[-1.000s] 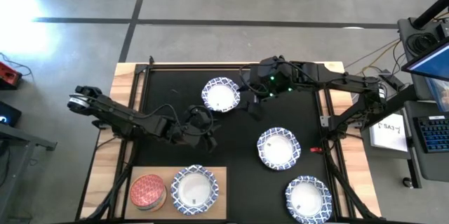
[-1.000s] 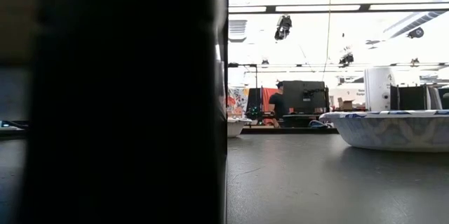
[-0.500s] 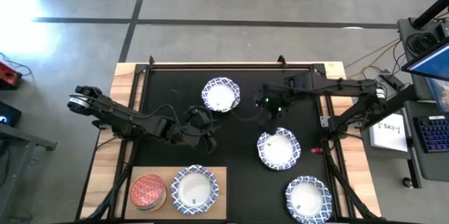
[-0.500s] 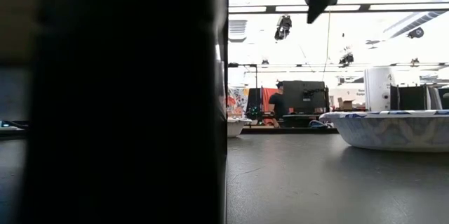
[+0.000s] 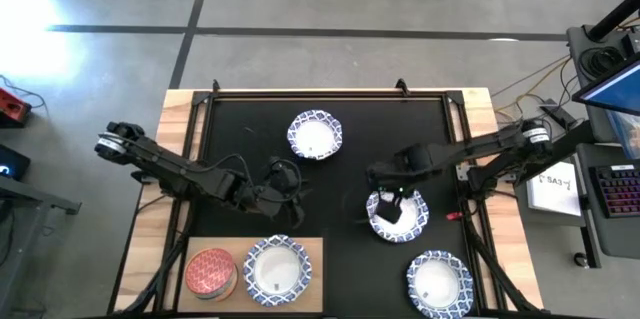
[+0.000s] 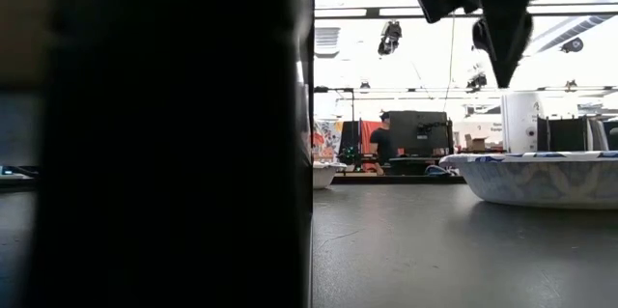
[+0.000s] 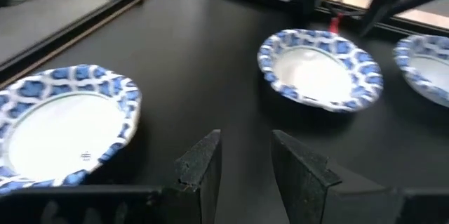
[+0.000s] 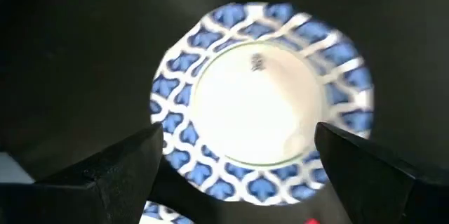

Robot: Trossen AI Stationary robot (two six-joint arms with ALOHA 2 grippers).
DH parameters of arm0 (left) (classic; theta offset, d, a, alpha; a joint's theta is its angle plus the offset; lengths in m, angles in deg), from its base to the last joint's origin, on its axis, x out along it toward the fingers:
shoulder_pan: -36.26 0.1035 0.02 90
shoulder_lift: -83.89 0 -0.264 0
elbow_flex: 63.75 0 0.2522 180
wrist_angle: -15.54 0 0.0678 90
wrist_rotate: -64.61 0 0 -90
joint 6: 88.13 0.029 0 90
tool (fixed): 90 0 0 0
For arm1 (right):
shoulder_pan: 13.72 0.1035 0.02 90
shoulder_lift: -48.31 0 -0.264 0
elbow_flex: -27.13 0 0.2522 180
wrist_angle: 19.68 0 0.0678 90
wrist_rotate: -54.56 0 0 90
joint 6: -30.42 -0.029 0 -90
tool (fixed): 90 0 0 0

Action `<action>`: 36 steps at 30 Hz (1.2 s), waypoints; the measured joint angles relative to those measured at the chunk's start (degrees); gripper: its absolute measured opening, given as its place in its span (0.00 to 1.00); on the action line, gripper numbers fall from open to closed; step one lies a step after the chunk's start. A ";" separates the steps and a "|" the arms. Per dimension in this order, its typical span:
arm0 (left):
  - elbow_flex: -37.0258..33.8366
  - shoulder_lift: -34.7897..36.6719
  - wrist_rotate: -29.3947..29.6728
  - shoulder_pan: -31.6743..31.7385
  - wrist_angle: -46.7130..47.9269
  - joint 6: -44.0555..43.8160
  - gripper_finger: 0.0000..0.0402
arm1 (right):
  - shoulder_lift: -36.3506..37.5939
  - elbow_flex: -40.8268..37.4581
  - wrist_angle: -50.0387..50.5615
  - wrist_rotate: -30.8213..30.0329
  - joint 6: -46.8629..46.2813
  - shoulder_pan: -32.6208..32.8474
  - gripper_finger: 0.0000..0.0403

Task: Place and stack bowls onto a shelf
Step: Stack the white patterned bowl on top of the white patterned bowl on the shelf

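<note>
Three white bowls with blue patterned rims rest on their bases on the black mat: one far [image 5: 315, 136], one mid-right [image 5: 397, 212], one near right [image 5: 440, 284]. Another such bowl [image 5: 277, 269] and a red-pink round container [image 5: 211, 273] stand on the light-wood shelf [image 5: 312, 255] at the near left. My right gripper [image 8: 242, 175] hangs open above the mid-right bowl [image 8: 259, 101], pointing down, clear of it. My left gripper [image 7: 245, 161] is over the mat's middle left, open, with nothing between its fingers.
A small red object [image 5: 450, 214] lies at the mat's right edge beside the mid-right bowl. Wooden table strips [image 5: 160, 209] flank the mat. In the low view a dark mass [image 6: 164, 134] blocks the left half; the right gripper [image 6: 492, 9] hangs above a bowl [image 6: 536, 178].
My right gripper has come from the far part of the mat toward the near edge and down, tipping and rolling until it points down over the mid-right bowl, staying open. The bowls have not moved.
</note>
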 joint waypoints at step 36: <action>0.00 1.04 2.39 -12.03 -0.03 -1.99 0.27 | -2.45 -19.08 -33.21 1.86 -17.45 10.16 0.80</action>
